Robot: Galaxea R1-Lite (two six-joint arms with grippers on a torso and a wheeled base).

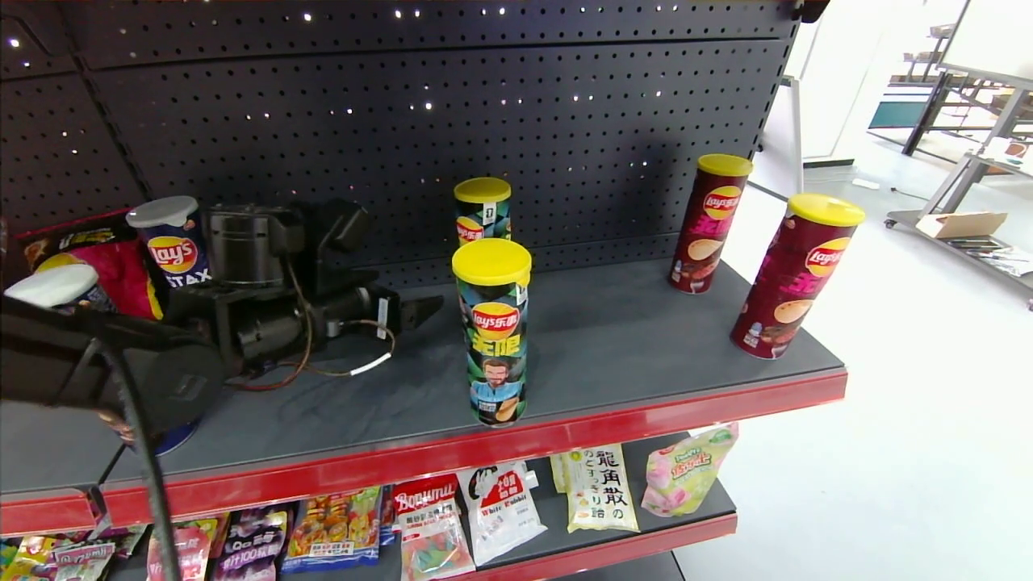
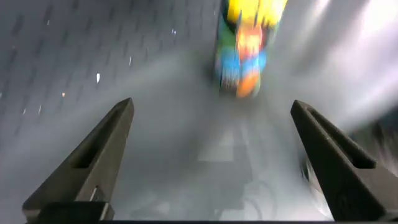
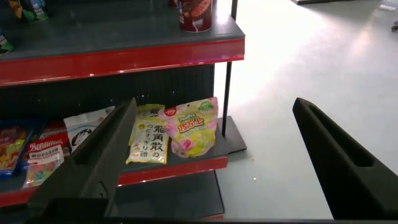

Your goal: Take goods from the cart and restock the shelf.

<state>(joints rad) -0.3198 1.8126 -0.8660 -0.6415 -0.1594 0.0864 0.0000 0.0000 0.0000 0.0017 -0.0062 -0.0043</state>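
A grey shelf board with a red front lip carries tall cylindrical crisp cans. A multicoloured can with a yellow plastic lid stands at mid-shelf, near the front lip. A second can of the same kind stands behind it, close to the black perforated back panel. To the right are two maroon cans with yellow lids. The far maroon can is set back, and the near maroon can is close to the shelf's right front corner. At the left end sit a blue can with a white lid, a red crisp bag and another white-lidded can. The lower shelf holds a row of flat snack bags.

Bare board lies between the multicoloured pair and the maroon pair. Right of the shelf end the pale floor is open.

The left gripper lies low over the board, left of the multicoloured pair. Its fingers are spread wide and grasp nothing. A blurred yellow, blue and orange can stands ahead of its tips, apart from them; I cannot tell which of the pair it is. The right gripper is also released and holds nothing. It faces the shelf's right end, with the snack bags beyond its fingers.
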